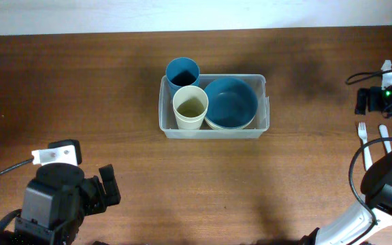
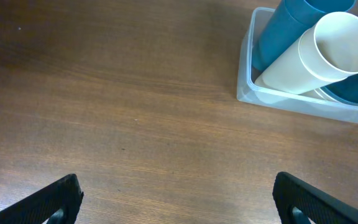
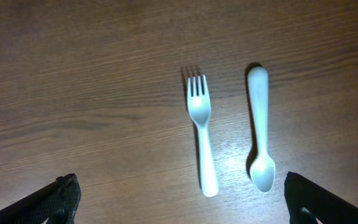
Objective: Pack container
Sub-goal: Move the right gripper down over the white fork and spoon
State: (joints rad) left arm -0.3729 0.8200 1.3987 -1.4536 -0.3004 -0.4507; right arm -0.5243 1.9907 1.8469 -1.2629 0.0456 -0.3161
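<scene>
The clear plastic container stands mid-table, and its near corner shows at the top right of the left wrist view. Inside it are a blue cup, a cream cup and a blue bowl nested in a cream one. A white fork and a white spoon lie side by side on the table at the far right. My right gripper hangs open just short of their handles. My left gripper is open over bare wood, well to the container's near left.
The table is dark brown wood. The left arm fills the lower left corner. The right arm and its cabling take up the right edge beside the fork and spoon.
</scene>
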